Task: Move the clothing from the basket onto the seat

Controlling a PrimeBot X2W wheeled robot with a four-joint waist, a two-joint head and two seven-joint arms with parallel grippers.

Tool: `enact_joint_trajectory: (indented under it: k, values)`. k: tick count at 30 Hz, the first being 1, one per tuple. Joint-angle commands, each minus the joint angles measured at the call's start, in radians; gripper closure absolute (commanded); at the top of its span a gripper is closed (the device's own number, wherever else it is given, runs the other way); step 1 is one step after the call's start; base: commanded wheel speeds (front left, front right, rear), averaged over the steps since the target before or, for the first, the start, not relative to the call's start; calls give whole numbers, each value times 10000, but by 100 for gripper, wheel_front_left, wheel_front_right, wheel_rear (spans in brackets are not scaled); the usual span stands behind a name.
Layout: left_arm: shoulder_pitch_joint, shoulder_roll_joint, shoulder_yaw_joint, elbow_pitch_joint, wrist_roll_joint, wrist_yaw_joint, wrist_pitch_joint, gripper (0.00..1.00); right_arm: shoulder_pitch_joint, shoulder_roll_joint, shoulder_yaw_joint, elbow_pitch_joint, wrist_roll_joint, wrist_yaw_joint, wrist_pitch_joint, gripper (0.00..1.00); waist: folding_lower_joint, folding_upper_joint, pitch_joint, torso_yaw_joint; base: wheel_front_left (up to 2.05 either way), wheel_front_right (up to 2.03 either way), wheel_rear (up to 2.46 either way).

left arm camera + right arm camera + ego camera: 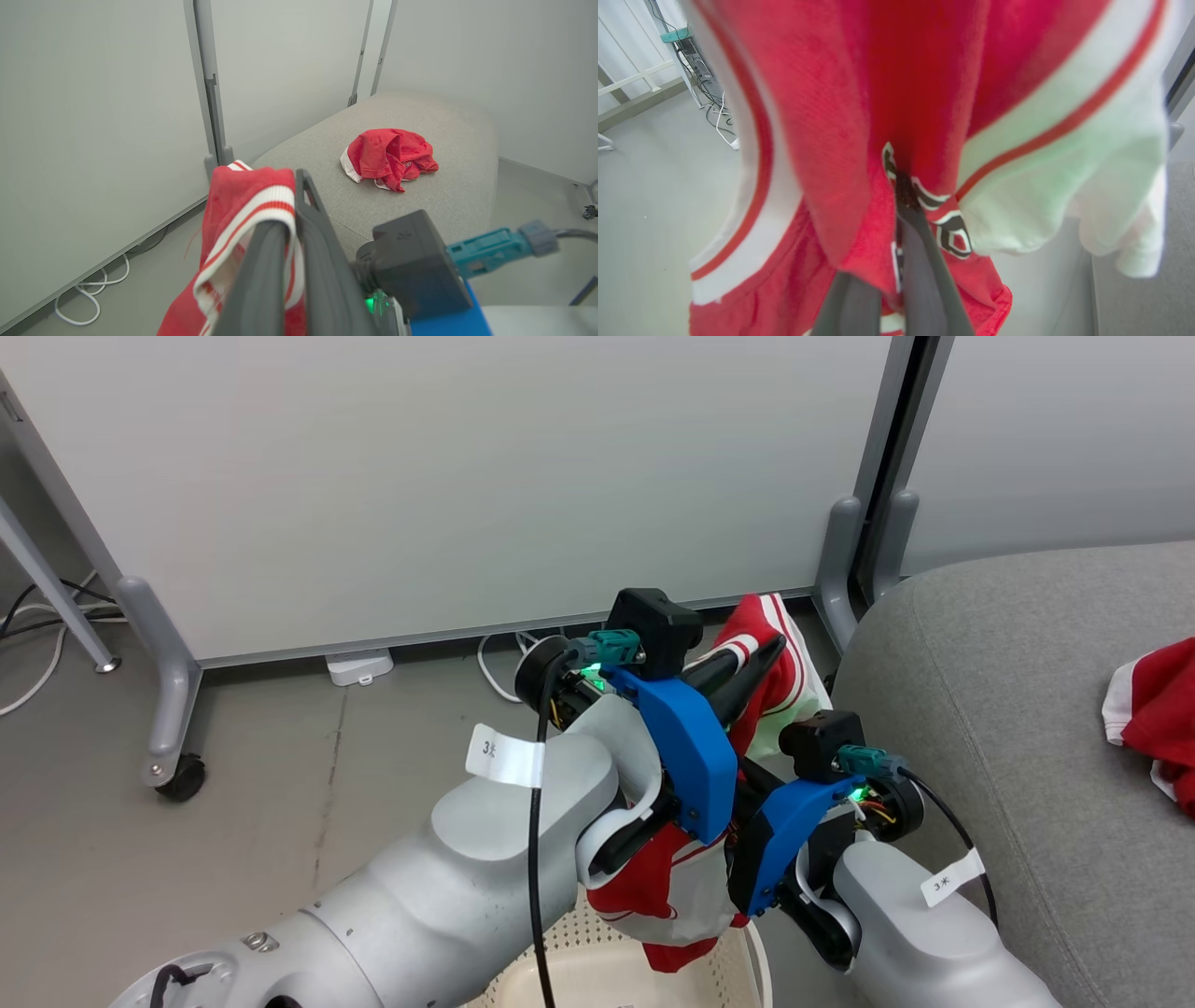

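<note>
The left claw (290, 198) and right claw (902, 182) both clamp one red garment (792, 683) above the basket (616, 978); second garment (1158, 709) lies on seat (1008, 728).

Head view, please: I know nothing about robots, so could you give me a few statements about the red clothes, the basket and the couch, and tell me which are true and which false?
1. A red garment lies on the grey couch cushion. True.
2. That garment is spread out flat. False: it is crumpled in a heap.
3. The left fingers and the right fingers are both shut on the red jersey. True.
4. The red jersey lies folded inside the basket. False: it hangs from the fingers, over the basket.
</note>
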Motion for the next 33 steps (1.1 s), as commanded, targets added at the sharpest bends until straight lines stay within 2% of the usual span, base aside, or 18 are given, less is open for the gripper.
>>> enact_joint_trajectory:
  k: [1, 15, 24, 29, 33]
  values:
    - [105, 3, -20, 35, -15, -12, -8, 0, -170, -36, 43, 41, 82, 1, -95, 100, 0, 0, 6, -15, 0, 0, 0]
    - [331, 3, -22, 212, 76, -3, -119, 0, -279, -97, 186, 229, 366, 1, -347, 100, 0, 0, -29, -110, 0, 0, 0]
    - [774, 5, 30, 566, 361, 68, -956, 0, -232, -239, 193, 239, 507, 1, -474, 100, 0, 0, -36, -133, 0, 0, 0]
    - [1193, 57, 507, 811, 690, 90, -1279, 0, -159, -303, 171, 238, 545, 1, -538, 100, 0, 0, -48, -110, 0, 0, 0]
    - [1834, 431, 1706, 228, 1688, 235, -1306, 0, -122, -354, 119, 204, 539, 1, -550, 100, 0, 0, -27, -80, 0, 0, 0]
